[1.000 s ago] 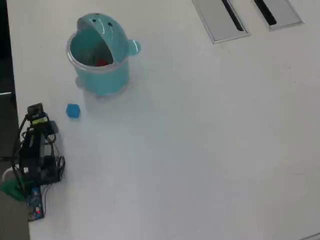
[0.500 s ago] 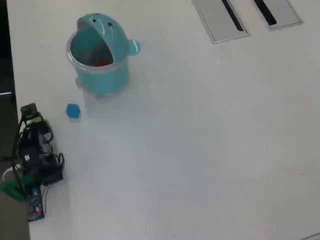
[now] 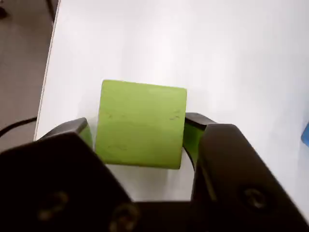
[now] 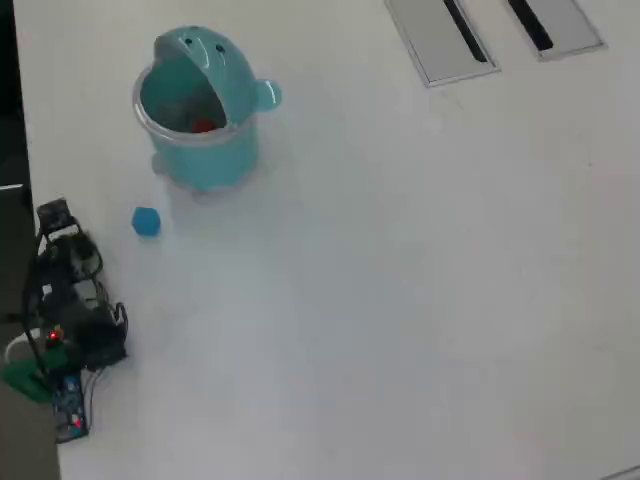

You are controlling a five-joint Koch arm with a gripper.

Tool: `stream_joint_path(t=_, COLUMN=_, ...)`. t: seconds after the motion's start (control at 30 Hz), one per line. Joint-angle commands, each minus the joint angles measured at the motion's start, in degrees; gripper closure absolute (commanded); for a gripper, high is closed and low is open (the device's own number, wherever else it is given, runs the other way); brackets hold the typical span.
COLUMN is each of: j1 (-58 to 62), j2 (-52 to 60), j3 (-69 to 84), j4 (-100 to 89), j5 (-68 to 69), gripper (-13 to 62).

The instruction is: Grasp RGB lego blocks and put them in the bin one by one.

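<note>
In the wrist view a yellow-green block (image 3: 141,124) fills the space between my gripper's (image 3: 135,126) two dark jaws, which press on its left and right sides just above the white table. From overhead my arm (image 4: 62,300) is folded at the table's left edge and hides that block. A blue block (image 4: 146,221) lies on the table below the teal bin (image 4: 215,165), and a sliver of the blue block (image 3: 305,133) shows at the wrist view's right edge. A red block (image 4: 205,126) lies inside the bin.
Two flat grey panels (image 4: 440,40) (image 4: 555,25) with dark slots sit at the top right of the overhead view. The table's left edge (image 3: 46,82) runs close beside my gripper. A circuit board (image 4: 68,412) and cables lie by the arm's base.
My arm has drawn back toward the table's left edge, its tip shifting left. The blue block, the bin and the red block inside it have stayed put.
</note>
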Motion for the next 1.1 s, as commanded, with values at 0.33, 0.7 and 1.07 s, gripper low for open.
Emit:
stream_joint_path(t=0.33, j1=0.8, j2=-1.4, j3=-7.0, j4=-1.4, j5=2.4, gripper=29.4)
stream_joint_path(t=0.7, j1=2.6, j2=6.2, j3=-9.7, j4=7.3, j5=2.9, gripper=39.5)
stream_joint_path(t=1.07, j1=9.1, j2=19.1, j3=-16.6, j4=14.2, j5=3.5, gripper=39.5)
